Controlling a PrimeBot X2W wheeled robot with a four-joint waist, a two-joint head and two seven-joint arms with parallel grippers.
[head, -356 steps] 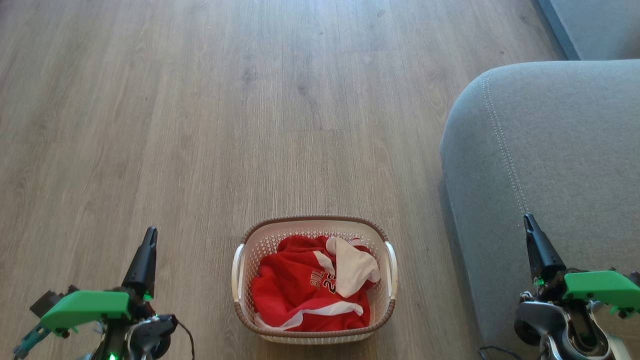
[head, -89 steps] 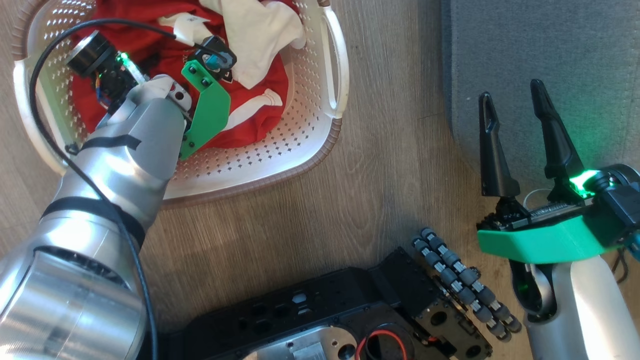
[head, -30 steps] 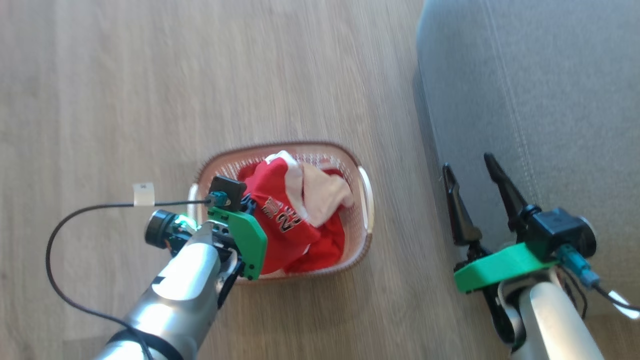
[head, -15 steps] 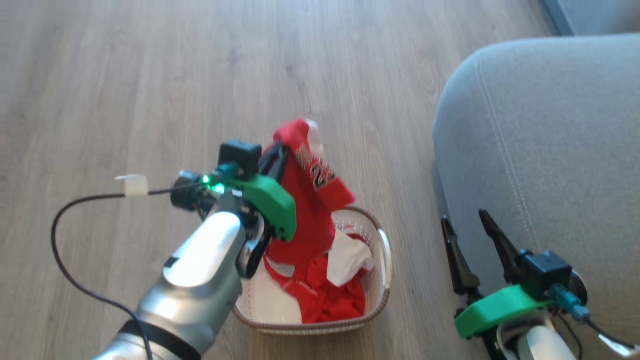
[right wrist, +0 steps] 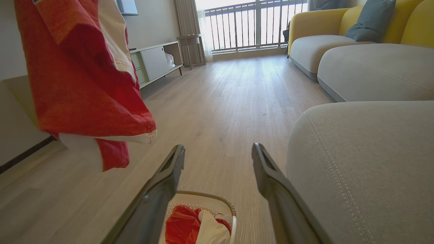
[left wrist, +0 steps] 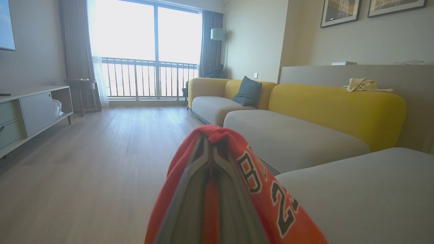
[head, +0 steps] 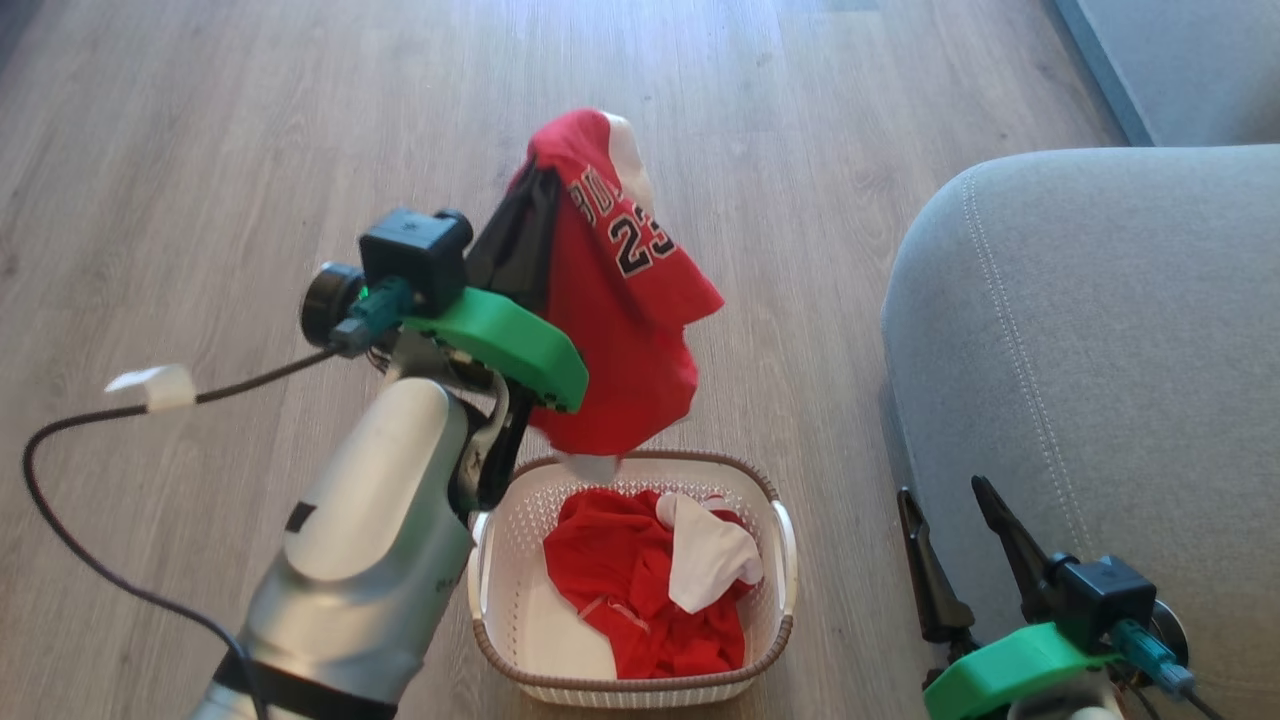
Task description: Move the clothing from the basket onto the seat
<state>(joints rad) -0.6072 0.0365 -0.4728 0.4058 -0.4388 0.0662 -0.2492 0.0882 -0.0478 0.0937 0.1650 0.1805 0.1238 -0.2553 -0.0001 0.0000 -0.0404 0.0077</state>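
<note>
Left jaws tight on red jersey — clear above the basket

jersey: red, white panel, black-and-white lettering and "23"
other clothing: red with white trim, one white piece
basket: cream, perforated sides, brown woven-look rim, white handles
seat: grey, line of pale stitching
floor: pale grey-brown wood grain
left tool: dark fingers, green mount
right tool: dark fingers, green mount
sofa backs: yellow
cushion: blue-grey
</note>
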